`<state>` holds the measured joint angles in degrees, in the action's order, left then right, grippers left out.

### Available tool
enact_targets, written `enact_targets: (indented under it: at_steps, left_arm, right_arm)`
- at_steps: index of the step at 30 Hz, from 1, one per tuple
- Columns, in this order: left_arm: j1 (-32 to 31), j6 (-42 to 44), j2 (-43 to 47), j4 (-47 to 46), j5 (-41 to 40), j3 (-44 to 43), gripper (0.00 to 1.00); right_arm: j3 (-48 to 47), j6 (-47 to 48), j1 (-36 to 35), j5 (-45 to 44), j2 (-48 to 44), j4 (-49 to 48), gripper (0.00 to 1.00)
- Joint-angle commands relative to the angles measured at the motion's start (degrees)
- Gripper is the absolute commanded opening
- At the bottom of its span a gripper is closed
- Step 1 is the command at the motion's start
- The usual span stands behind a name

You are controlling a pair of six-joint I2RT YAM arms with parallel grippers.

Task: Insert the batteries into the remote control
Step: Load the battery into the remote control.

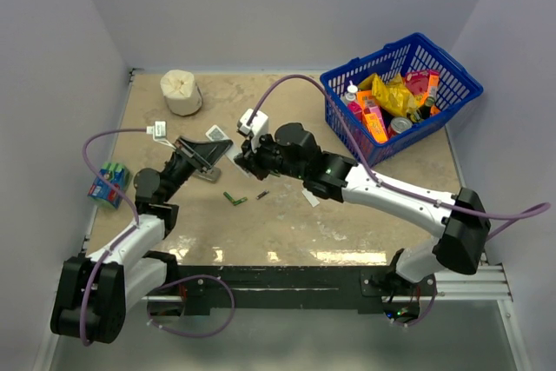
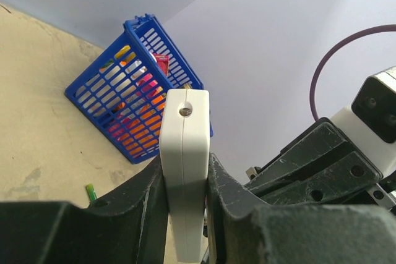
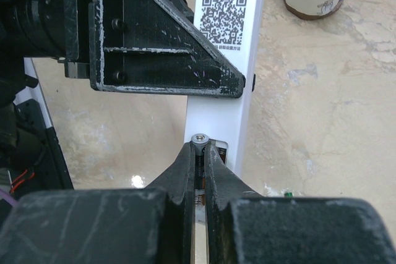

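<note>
My left gripper (image 2: 184, 183) is shut on the white remote control (image 2: 184, 165) and holds it edgewise above the table; in the top view it is near the table's middle (image 1: 204, 158). In the right wrist view the remote (image 3: 226, 41) shows a QR label and an open battery bay at its near end. My right gripper (image 3: 198, 153) is shut on a thin battery (image 3: 198, 141) whose metal end sits at the bay's edge. Two loose green batteries (image 1: 234, 199) and a dark battery (image 1: 261, 194) lie on the table below.
A blue basket (image 1: 400, 93) of packets stands back right. A white roll (image 1: 181, 91) stands back left. A wrapped block of green cells (image 1: 109, 182) lies at the left edge. A small white piece (image 1: 310, 197) lies under my right arm.
</note>
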<state>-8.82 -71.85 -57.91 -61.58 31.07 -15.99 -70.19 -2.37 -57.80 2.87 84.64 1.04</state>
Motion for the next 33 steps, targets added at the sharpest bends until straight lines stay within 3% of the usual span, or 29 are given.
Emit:
enact_targets:
  at_steps: [1,8,17,33]
  left_arm:
    - [-0.41,0.58,0.34,-5.21,-0.83,-4.14,0.00]
    - [-0.41,1.89,-0.10,-3.29,-0.57,-5.02,0.00]
    - [-0.41,-1.79,-0.45,-7.75,-2.33,-3.79,0.00]
    - [-0.67,-3.12,-0.54,-9.34,-2.33,-2.73,0.00]
  right_arm:
    - [-2.58,2.11,-0.03,-1.12,1.75,6.43,0.00]
    - [-4.42,3.86,-0.03,-0.50,2.72,8.54,0.00]
    - [-4.78,0.98,-0.03,-1.56,4.04,9.42,0.01]
    - [-5.74,-1.32,-0.03,-2.70,4.57,9.95,0.19]
